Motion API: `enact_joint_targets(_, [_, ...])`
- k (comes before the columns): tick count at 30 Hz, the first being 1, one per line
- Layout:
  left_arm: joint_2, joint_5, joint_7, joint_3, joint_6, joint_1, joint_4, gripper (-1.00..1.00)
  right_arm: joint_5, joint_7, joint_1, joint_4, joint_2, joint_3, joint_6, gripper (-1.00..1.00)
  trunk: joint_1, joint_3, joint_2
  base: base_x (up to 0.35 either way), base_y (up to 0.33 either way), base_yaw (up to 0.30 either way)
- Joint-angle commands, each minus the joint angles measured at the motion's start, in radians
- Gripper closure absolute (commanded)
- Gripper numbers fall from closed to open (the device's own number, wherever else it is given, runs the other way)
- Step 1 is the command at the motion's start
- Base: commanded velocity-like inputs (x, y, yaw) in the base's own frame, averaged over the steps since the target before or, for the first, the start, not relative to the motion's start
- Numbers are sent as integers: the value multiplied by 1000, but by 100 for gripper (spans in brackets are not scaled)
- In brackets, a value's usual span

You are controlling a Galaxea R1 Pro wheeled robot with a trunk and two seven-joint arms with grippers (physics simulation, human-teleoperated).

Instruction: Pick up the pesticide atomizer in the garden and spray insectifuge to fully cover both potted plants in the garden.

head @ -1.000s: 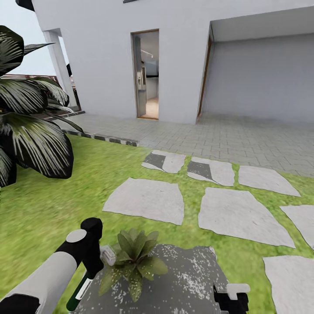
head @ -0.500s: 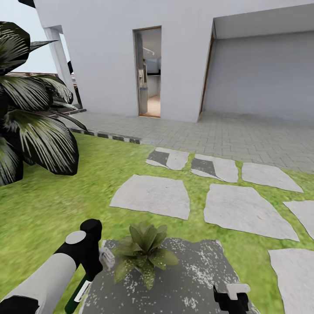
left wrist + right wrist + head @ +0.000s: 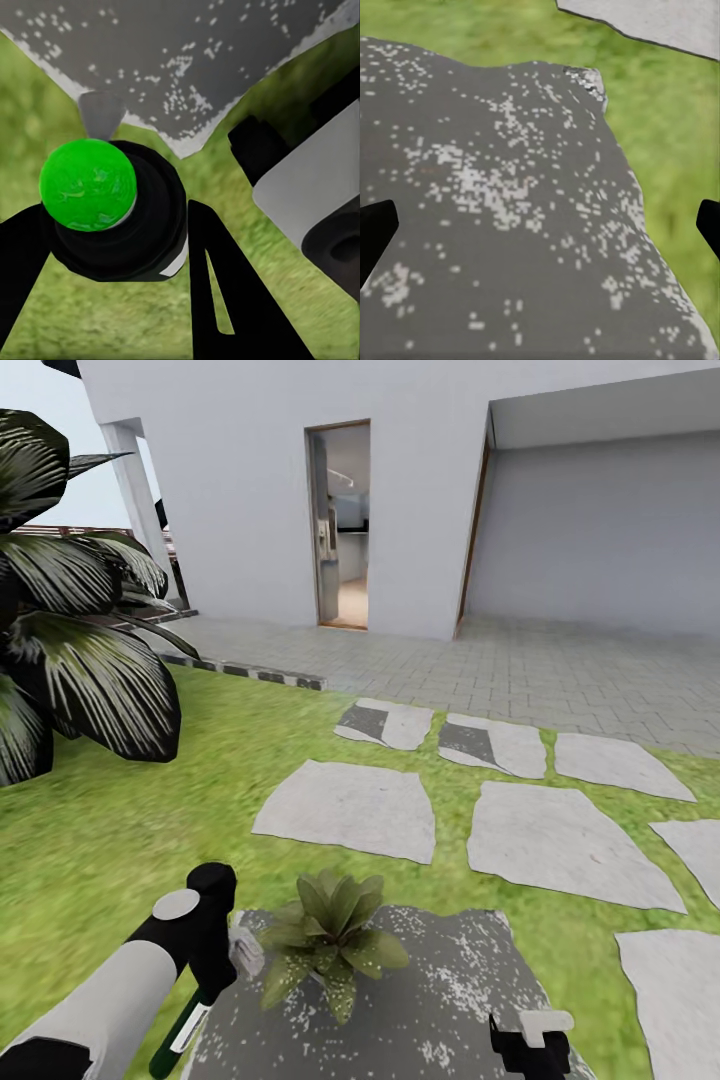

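Observation:
The pesticide atomizer (image 3: 187,1023), a slim dark green bottle with a white label, hangs tilted at the lower left in the head view, its white spray head (image 3: 245,952) beside a potted plant (image 3: 330,945). My left gripper (image 3: 207,982) is shut on the bottle. In the left wrist view the atomizer (image 3: 90,184) shows end-on as a bright green round in a black ring between the dark fingers (image 3: 217,292). The plant is a low rosette of speckled leaves on a dark, white-flecked stone (image 3: 440,1000). My right gripper (image 3: 530,1038) hovers open over that stone (image 3: 510,202).
A large shrub (image 3: 70,650) with white-striped leaves stands at the left. Pale stepping stones (image 3: 345,810) lie in the lawn ahead. Beyond them a paved terrace (image 3: 560,670) runs along the white house with an open doorway (image 3: 340,525).
The whole picture shifted slightly between the oldest frame and the middle one, so the camera moved; since then it holds still. The left gripper keeps the atomizer beside the plant.

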Motion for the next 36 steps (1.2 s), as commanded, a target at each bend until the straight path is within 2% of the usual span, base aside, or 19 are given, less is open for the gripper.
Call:
enact_joint_targets(1, [1, -6, -9, -4, 12, 1, -1, 100, 6, -7, -1, 1, 0, 2, -2, -100, 0, -1, 0, 0, 0, 0])
enact_joint_targets(12, [-13, -5, -9, -6, 16, -13, -6, 100, 6, -7, -1, 1, 0, 2, -2, -100, 0, -1, 0, -182, 0, 0])
enact_joint_targets(20, [-16, -6, -9, -6, 21, -41, -14, 100, 6, -6, -1, 1, 0, 2, -2, -100, 0, -1, 0, -6, 0, 0])
enact_joint_targets(29, [-2, -8, -9, -13, 12, -31, -2, 100, 6, -7, -1, 1, 0, 2, -2, -100, 0, -1, 0, 0, 0, 0])
enact_joint_targets(36, [-14, -10, -9, -14, 14, -31, -1, 100, 10, -6, -1, 1, -2, 2, -2, -100, 0, -1, 0, 152, 0, 0])
